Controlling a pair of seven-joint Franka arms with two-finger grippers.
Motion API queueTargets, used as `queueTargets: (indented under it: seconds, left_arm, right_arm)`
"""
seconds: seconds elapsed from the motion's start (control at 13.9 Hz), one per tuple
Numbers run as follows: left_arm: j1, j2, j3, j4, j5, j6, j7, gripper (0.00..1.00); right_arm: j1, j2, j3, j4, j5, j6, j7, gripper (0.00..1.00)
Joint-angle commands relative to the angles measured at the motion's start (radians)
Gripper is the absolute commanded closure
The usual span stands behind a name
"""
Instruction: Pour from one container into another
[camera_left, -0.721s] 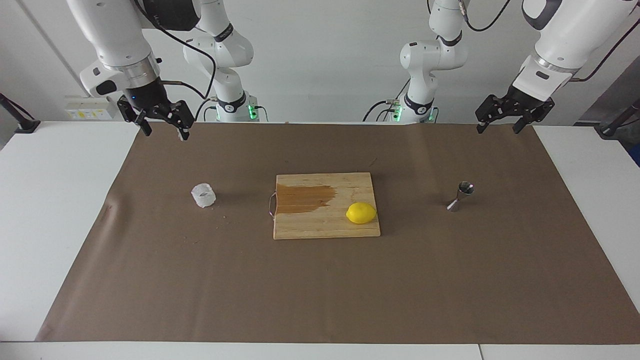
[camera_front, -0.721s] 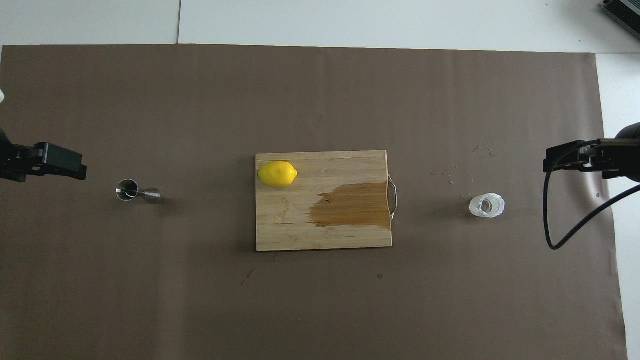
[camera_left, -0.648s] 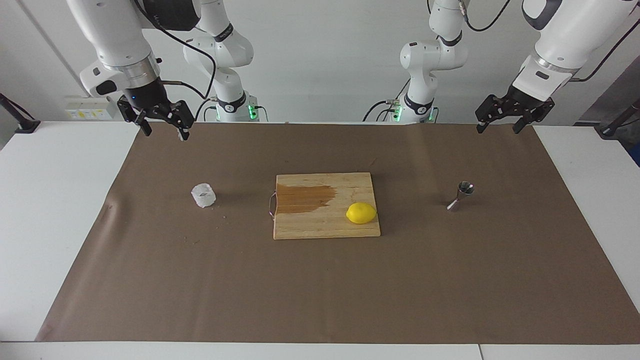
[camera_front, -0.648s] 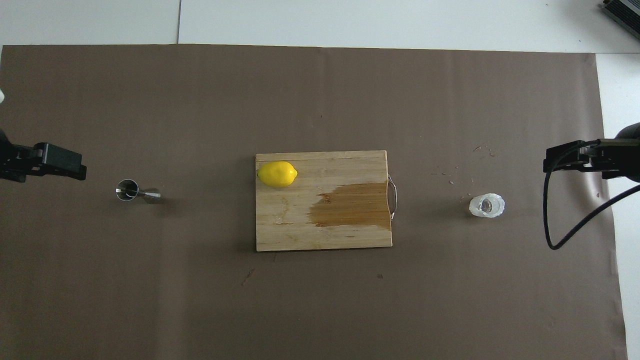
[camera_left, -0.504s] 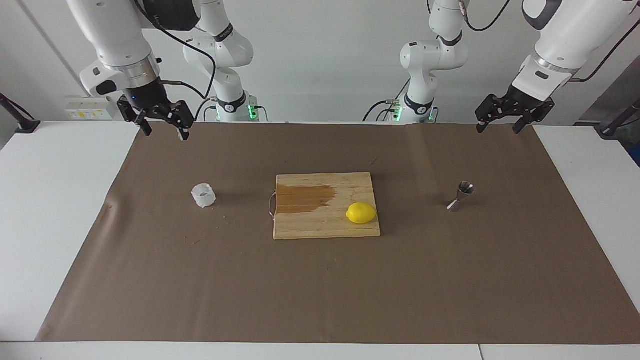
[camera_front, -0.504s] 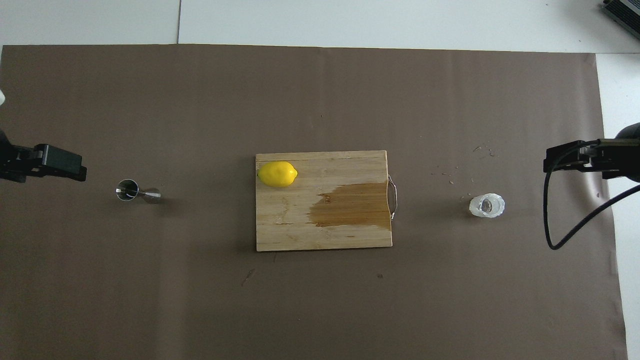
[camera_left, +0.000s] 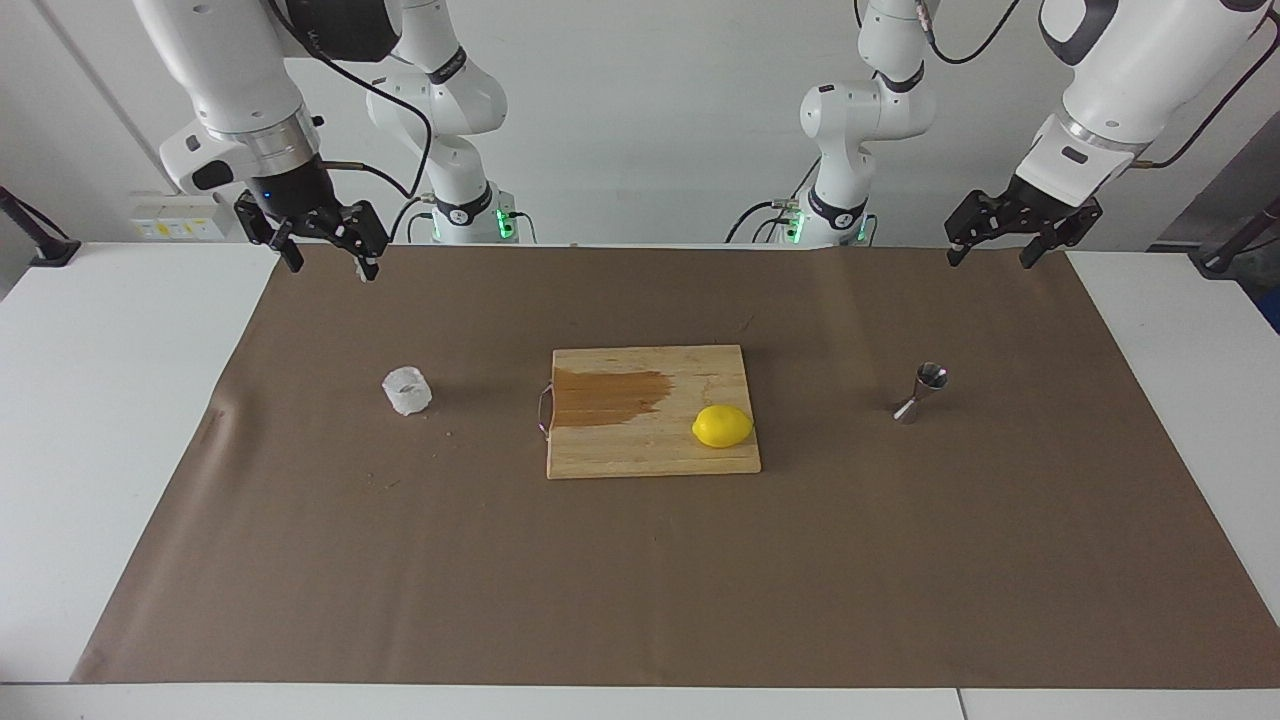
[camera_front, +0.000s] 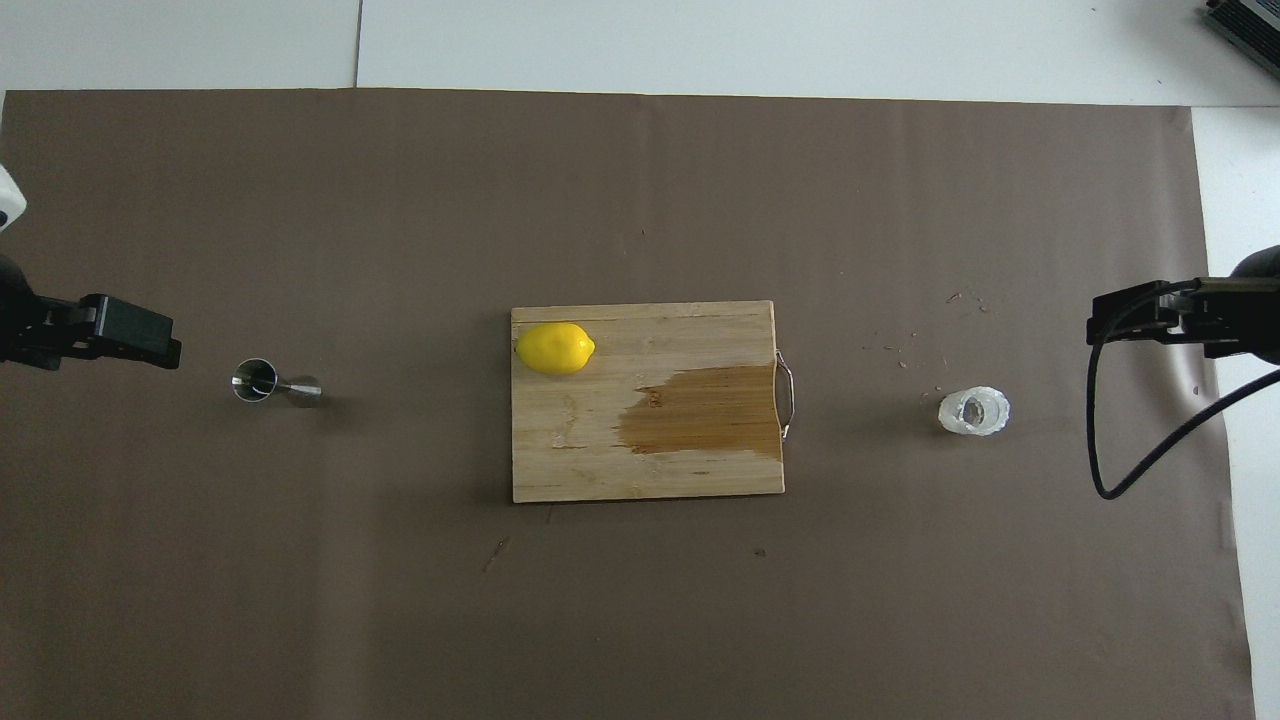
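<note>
**Both grippers up, nothing held**

The plastic cup (camera_left: 406, 390) stands at 9 o'clock from the cutting board (camera_left: 650, 445) — the steel jigger (camera_left: 924, 391) at 3 o'clock. The left gripper (camera_left: 990, 253) and right gripper (camera_left: 330, 262) hang over the brown paper (camera_left: 640, 580), fingers spread, empty.

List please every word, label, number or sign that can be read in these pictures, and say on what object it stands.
None can be read.
Plastic cup, jigger, lemon, cutting board, brown paper: no print visible on them.
Yellow-marked wall panel near the right arm: marks too small to read.
</note>
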Motion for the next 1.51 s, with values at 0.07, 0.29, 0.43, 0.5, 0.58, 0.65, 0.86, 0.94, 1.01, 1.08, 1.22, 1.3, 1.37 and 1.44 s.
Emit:
queueTargets:
  seconds: [0.07,0.29,0.43,0.5,0.58,0.65,0.86,0.94,1.01,1.08,1.22,1.3,1.37,1.44]
  left_arm:
    - [0.012,-0.02,-0.003,-0.022,-0.007,-0.006,0.017,0.0]
    - [0.012,-0.02,-0.001,-0.022,-0.007,-0.012,0.017,0.0]
    - [0.012,-0.02,-0.001,-0.021,-0.007,0.0,0.017,0.0]
    - [0.012,-0.018,0.0,-0.021,-0.007,0.01,0.015,0.0]
    - [0.011,-0.018,0.0,-0.022,-0.007,0.032,0.015,0.0]
    - [0.012,-0.021,-0.001,-0.034,-0.007,0.055,0.015,0.0]
    - [0.02,-0.069,0.002,-0.16,-0.007,0.211,0.021,0.0]
    - [0.021,-0.064,0.003,-0.165,-0.015,0.216,0.02,0.0]
    - [0.03,-0.058,0.003,-0.168,-0.021,0.216,0.017,0.0]
    - [0.046,-0.041,0.003,-0.168,-0.036,0.21,0.017,0.0]
    - [0.098,0.029,0.003,-0.159,-0.096,0.187,0.015,0.0]
    - [0.122,0.083,0.003,-0.141,-0.133,0.161,0.009,0.0]
    - [0.161,0.124,0.002,-0.125,-0.179,0.123,-0.009,0.0]
    - [0.197,0.161,0.002,-0.122,-0.246,0.065,-0.07,0.0]
  right_arm:
    - [-0.011,-0.023,0.002,-0.026,0.016,0.007,-0.027,0.0]
    - [-0.011,-0.023,0.002,-0.026,0.016,0.007,-0.027,0.0]
    - [-0.011,-0.023,0.002,-0.026,0.016,0.007,-0.027,0.0]
    - [-0.011,-0.023,0.002,-0.026,0.016,0.007,-0.027,0.0]
    - [-0.011,-0.023,0.002,-0.026,0.016,0.007,-0.027,0.0]
    - [-0.011,-0.023,0.002,-0.026,0.016,0.007,-0.027,0.0]
    - [-0.011,-0.023,0.002,-0.026,0.016,0.007,-0.027,0.0]
    - [-0.011,-0.023,0.002,-0.026,0.016,0.007,-0.027,0.0]
    - [-0.011,-0.023,0.002,-0.026,0.016,0.007,-0.027,0.0]
    - [-0.011,-0.022,0.002,-0.026,0.016,0.007,-0.027,0.0]
    - [-0.011,-0.023,0.002,-0.026,0.016,0.007,-0.027,0.0]
    - [-0.011,-0.023,0.002,-0.026,0.016,0.007,-0.027,0.0]
    - [-0.011,-0.023,0.002,-0.026,0.016,0.007,-0.027,0.0]
    - [-0.011,-0.022,0.002,-0.026,0.016,0.007,-0.027,0.0]
